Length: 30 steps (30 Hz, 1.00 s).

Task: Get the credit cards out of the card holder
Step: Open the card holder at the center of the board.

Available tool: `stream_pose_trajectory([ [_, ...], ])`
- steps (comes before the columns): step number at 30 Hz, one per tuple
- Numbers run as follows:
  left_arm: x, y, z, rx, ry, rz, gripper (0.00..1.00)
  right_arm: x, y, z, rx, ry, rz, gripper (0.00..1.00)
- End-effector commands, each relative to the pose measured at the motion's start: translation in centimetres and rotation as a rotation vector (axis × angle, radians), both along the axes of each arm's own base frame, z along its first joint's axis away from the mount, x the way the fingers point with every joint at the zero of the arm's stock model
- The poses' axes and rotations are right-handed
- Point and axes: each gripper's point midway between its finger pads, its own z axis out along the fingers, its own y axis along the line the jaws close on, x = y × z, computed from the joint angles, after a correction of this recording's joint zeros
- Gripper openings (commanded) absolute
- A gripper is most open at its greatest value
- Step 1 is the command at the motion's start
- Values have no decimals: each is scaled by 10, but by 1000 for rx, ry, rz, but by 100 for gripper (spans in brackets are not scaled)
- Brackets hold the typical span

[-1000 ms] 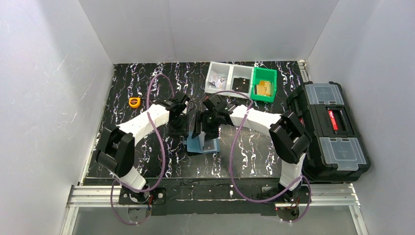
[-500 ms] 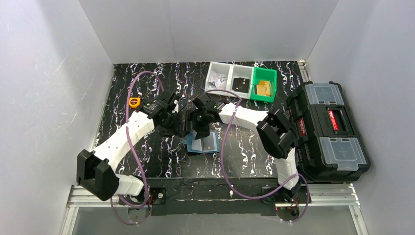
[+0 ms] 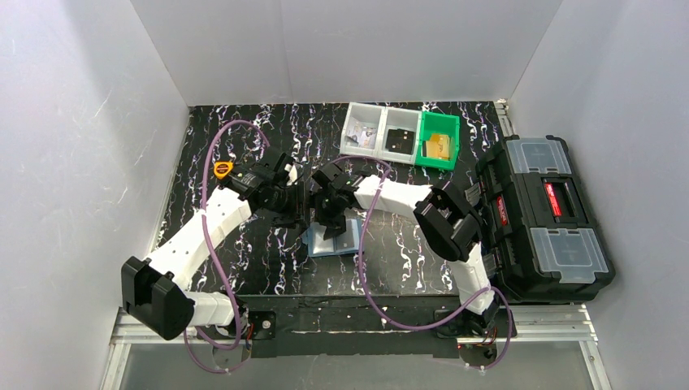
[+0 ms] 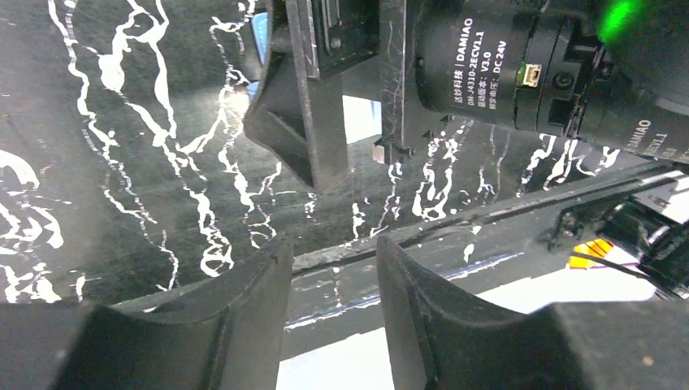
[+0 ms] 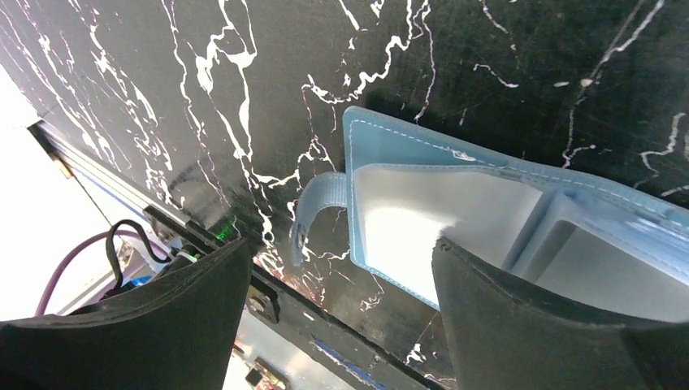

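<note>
The card holder lies open on the black marbled table, dusty blue with a pale shiny inside and a strap loop at its edge. I cannot tell any credit cards apart from its glossy sleeves. My right gripper hangs just over the holder's left part. In its wrist view the right gripper is wide open, one finger over the pale inside and the other over bare table. My left gripper is close beside it on the left. The left gripper is open and holds nothing.
Two clear bins and a green bin stand at the back. A black toolbox sits off the table's right edge. An orange tape measure lies at the left. The right arm's body crowds the left wrist view.
The right gripper has opened wider and shifted left over the holder's left part. The left arm has risen, its gripper now close against the right one.
</note>
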Motion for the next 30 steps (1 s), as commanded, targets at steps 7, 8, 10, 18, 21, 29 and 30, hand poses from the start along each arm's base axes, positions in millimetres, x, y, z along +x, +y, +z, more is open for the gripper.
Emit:
stream_pose_trajectory([
  [7, -2, -25, 8, -157, 22, 22, 29, 24, -13, 61, 70, -109, -60, 91],
  [8, -2, -26, 7, -160, 27, 21, 28, 26, -15, 63, 71, -109, -64, 91],
  [10, -2, -29, 6, -168, 34, 17, 27, 28, -18, 64, 73, -101, -71, 91],
  [18, -6, -45, -6, -167, 66, -23, 25, 35, -33, 64, 61, -94, -112, 91],
  [21, -8, -59, -17, -160, 83, -54, 25, 40, -59, 60, 41, -90, -169, 91],
  [29, 15, -84, -50, -58, 78, -84, 23, 32, -113, 54, -3, -113, -249, 88],
  [30, 20, -80, -56, -23, 70, -76, 22, 29, -115, 51, -6, -109, -250, 86],
])
